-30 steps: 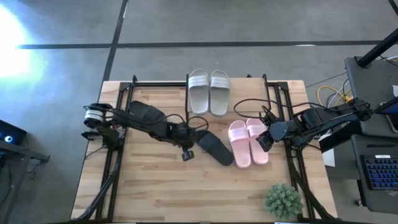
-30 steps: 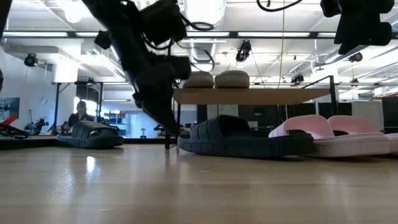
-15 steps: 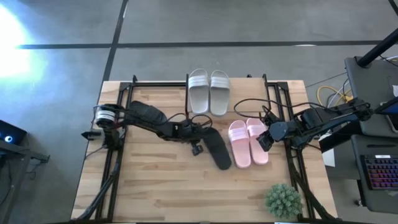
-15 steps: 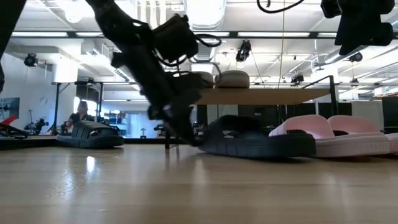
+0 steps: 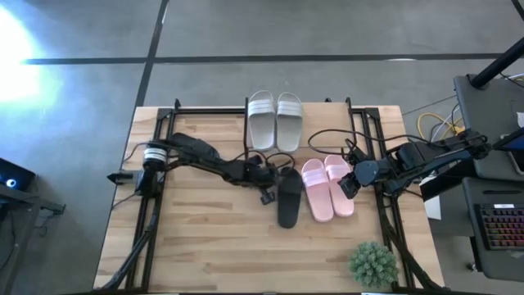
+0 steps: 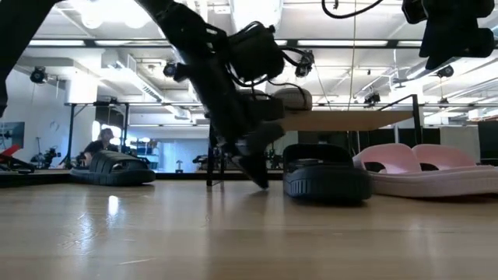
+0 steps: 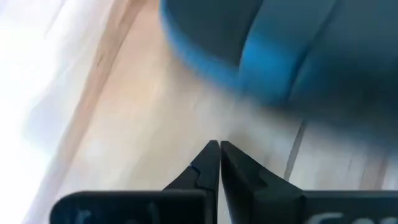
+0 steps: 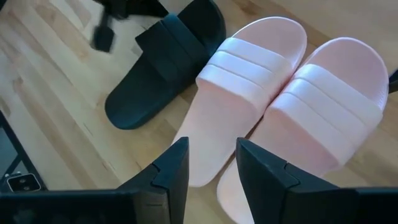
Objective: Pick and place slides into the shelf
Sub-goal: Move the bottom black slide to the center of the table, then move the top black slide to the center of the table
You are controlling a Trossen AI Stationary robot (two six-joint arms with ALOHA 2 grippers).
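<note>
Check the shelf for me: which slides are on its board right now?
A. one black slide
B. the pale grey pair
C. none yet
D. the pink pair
B. In the high view the pale grey pair sits side by side on the shelf, while the pink pair and the black slide beside the left gripper lie on the tabletop.
</note>
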